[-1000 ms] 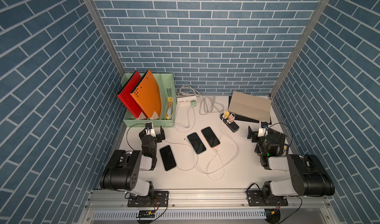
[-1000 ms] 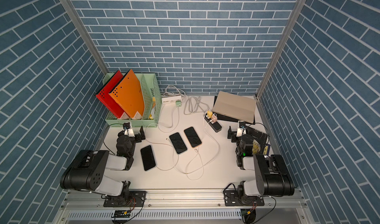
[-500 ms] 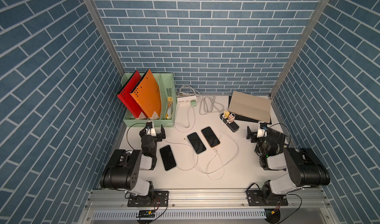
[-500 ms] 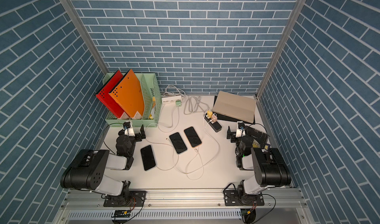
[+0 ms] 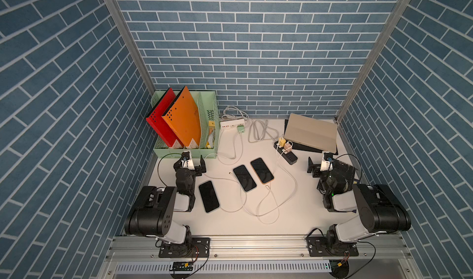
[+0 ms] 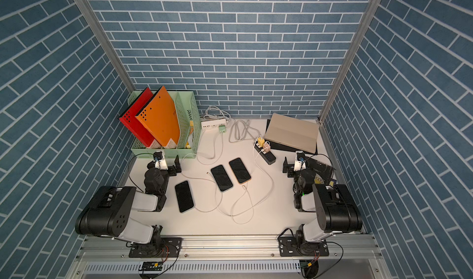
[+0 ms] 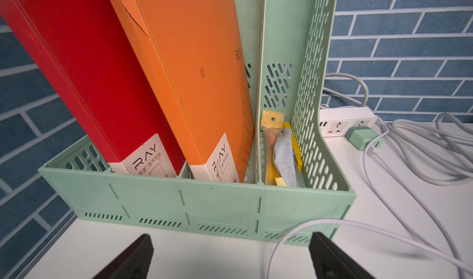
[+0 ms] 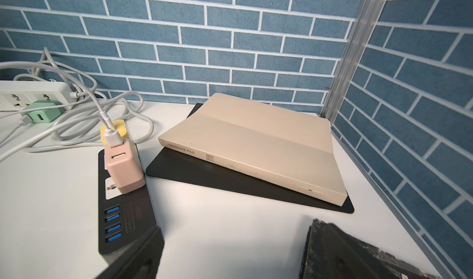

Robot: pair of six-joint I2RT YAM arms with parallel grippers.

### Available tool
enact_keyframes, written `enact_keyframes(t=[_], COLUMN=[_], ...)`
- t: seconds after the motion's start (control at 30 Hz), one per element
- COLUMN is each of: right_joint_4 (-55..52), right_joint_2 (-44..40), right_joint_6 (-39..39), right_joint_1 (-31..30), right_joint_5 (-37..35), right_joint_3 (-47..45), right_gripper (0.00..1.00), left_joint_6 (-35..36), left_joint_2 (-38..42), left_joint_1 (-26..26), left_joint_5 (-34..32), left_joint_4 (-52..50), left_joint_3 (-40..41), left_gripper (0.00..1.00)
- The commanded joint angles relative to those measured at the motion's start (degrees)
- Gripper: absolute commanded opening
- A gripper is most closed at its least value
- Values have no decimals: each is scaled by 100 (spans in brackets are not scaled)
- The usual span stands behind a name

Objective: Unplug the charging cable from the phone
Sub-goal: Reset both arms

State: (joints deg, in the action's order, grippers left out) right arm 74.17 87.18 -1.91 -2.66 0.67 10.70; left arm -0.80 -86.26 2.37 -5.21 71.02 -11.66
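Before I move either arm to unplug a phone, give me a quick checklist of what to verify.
1. Left hand open and empty: ok.
2. Right hand open and empty: ok.
3. Leftmost phone plugged in: cannot tell; a white cable reaches its near end.
4. Middle phone and orange-cased phone unplugged: looks ok; loose cable tips lie beside them.
5. Left hand's path clear: not ok; the left wrist view shows a cable loop between its fingers.

Three dark-screened phones flat mid-worktop [image 5: 302, 213], leftmost phone [image 5: 208, 196], middle phone [image 5: 244, 177], orange-cased phone [image 5: 261, 170], white charging cable [image 5: 231, 211] apparently meeting leftmost phone's near end
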Motion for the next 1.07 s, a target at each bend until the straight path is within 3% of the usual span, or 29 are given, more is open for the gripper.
enact_keyframes(t=[0.0,1.03], right_joint_4=[158,-8], right_joint_2=[27,45], right_joint_6=[-20,-54], right_joint_1=[28,12], right_joint_5=[-69,-32], right_joint_3=[55,149], right_gripper=[99,99], left_joint_6=[45,44], left_joint_2=[-13,-13], left_joint_1=[-35,-33], left_joint_5=[29,29], left_joint_4=[96,95], left_joint_3=[-72,-69], left_gripper=[100,100])
